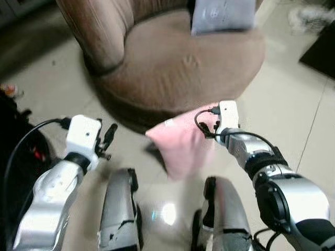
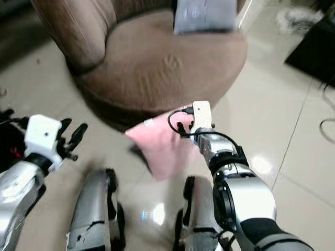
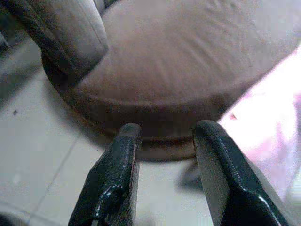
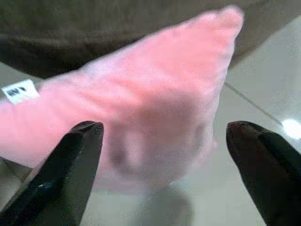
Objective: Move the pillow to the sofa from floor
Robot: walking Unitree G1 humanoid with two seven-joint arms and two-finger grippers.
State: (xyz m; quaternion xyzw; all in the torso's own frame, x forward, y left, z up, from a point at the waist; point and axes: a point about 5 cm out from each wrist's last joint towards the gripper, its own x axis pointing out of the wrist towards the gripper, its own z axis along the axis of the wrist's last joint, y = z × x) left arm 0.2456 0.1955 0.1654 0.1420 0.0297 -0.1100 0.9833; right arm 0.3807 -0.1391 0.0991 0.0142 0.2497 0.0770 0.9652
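Pillow [image 4: 155, 117], pink, lies on the floor against the sofa [image 1: 178, 68] base; your right gripper [image 4: 164, 136] hangs spread wide before it, nothing held. Approach step: push in, then clamp.

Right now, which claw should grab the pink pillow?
The right claw: it is open right in front of the pink pillow. The left claw points at the sofa base, with the pillow off to one side.

Soft indoor light; a ceiling lamp glares off the glossy floor [image 1: 168, 213] between the robot's legs. All views are motion-blurred (the pink pillow [image 4: 155, 117] most), with dark shade under the sofa [image 3: 155, 136].
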